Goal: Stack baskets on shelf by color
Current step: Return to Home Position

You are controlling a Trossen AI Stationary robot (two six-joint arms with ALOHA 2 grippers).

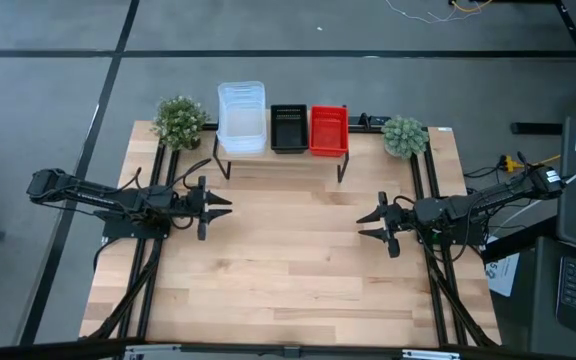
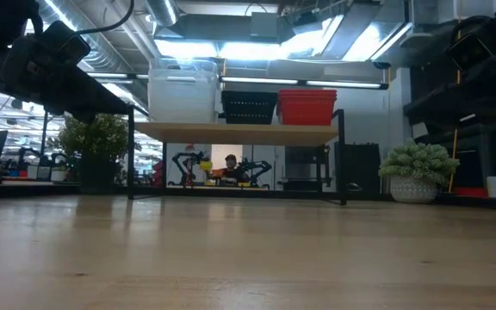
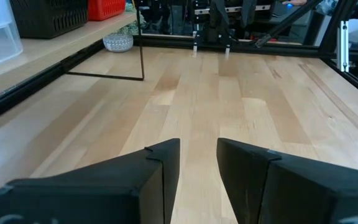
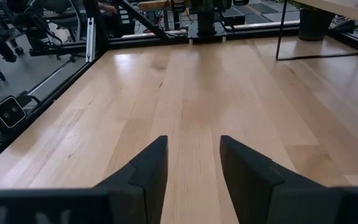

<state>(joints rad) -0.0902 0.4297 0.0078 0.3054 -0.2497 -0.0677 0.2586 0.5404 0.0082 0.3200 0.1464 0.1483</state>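
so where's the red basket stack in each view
High view: the red baskets stand at the right end of the row on the shelf, beside the black baskets.
Low view: red baskets on the plank, right end.
Left wrist view: red baskets just past the black ones.
Right wrist view: not in it; only the shelf's corner and legs show.
Shared landmark: the shelf.

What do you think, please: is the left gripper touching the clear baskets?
Apart. The high view shows a wide stretch of table between the open left gripper and the clear baskets.
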